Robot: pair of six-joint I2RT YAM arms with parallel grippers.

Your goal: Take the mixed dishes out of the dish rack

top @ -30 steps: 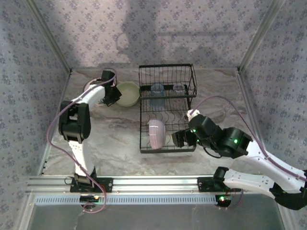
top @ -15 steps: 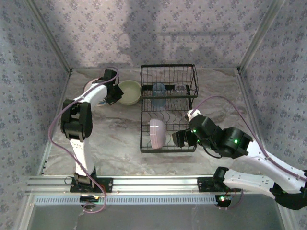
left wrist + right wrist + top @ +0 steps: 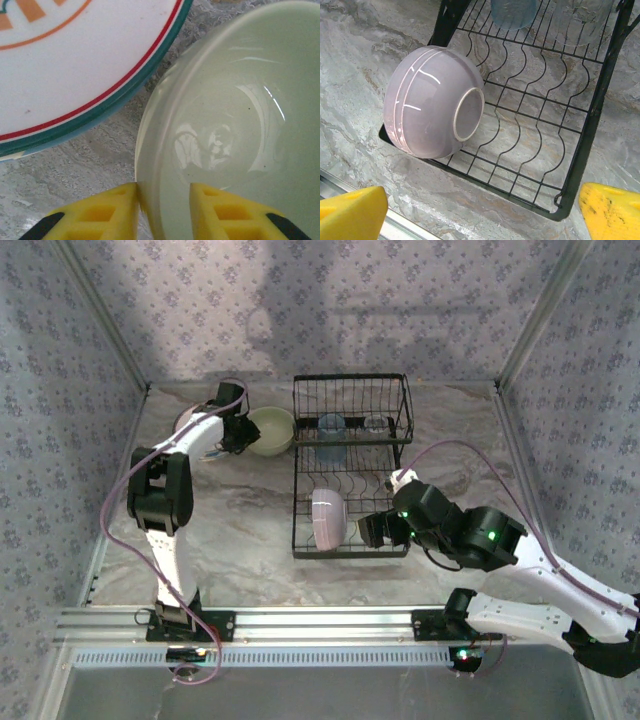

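Observation:
The pale yellow-green bowl [image 3: 270, 432] sits upright on the table left of the dish rack [image 3: 350, 400]. My left gripper [image 3: 243, 432] straddles the bowl's rim [image 3: 150, 150]. Its jaws are open: the outer finger [image 3: 100, 215] touches the wall and the inner finger stands off it. Beside the bowl lies a plate [image 3: 75, 65] with an orange pattern and a red-green edge. A lavender bowl [image 3: 327, 518] leans on its side in the rack's near section [image 3: 590, 135]. My right gripper [image 3: 372, 530] hovers wide open just right of the lavender bowl [image 3: 432, 102], over the rack's near edge.
A translucent blue cup [image 3: 329, 430] and a clear glass [image 3: 373, 424] stand in the rack's raised far basket. Patterned walls close in the back and both sides. A metal rail runs along the near edge.
The left gripper's jaws have parted from the pale yellow-green bowl's rim, after the arm shifted slightly toward the back. The right arm has stayed put.

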